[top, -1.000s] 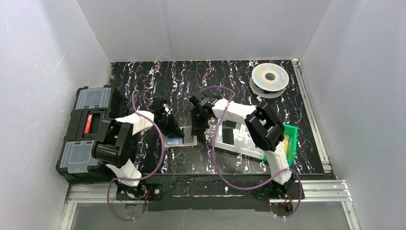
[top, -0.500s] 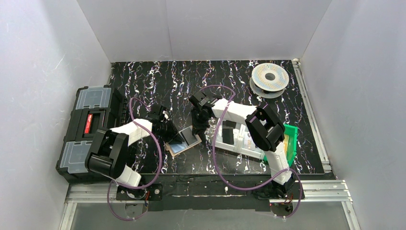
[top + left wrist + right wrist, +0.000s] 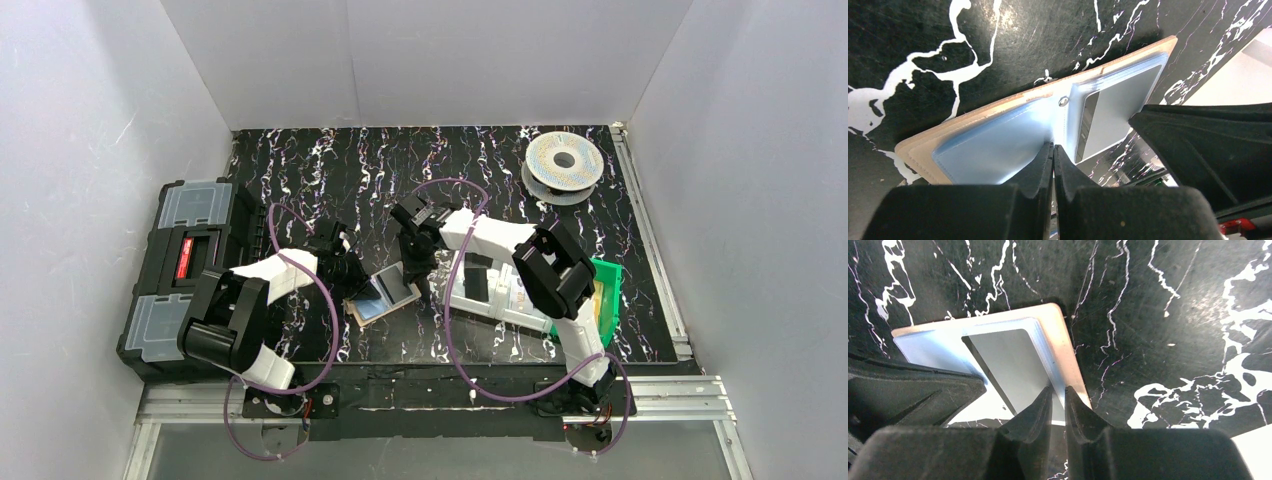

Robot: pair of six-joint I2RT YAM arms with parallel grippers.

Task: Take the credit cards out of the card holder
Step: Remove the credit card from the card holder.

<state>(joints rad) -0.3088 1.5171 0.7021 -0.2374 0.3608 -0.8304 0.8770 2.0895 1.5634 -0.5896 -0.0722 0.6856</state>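
**Card holder open on bench, both arms at it**

The card holder [image 3: 383, 298] lies open and flat on the bench [image 3: 470, 165], toward 6 o'clock of the marbled top. It is skewed so that its long side runs from about 8 to 2 o'clock.

The credit cards [image 3: 1115, 107] are inside it. A silvery one sits under the sleeve of one panel, and pale blue shows on the other.

Left jaws: clenched tight, tips together, set against the blue panel close to the snap stud [image 3: 1063, 101] at the fold.

Right jaws: only a narrow gap, straddling the edge of the sleeved cards at the holder's 2 o'clock end. Whether they pinch that edge cannot be told.

Also on the bench:
- a clear tray [image 3: 500, 300] and a green bin [image 3: 608, 285] at 4 o'clock
- a black toolbox [image 3: 185, 265] at 9 o'clock
- a spool [image 3: 563, 160] at 1 o'clock
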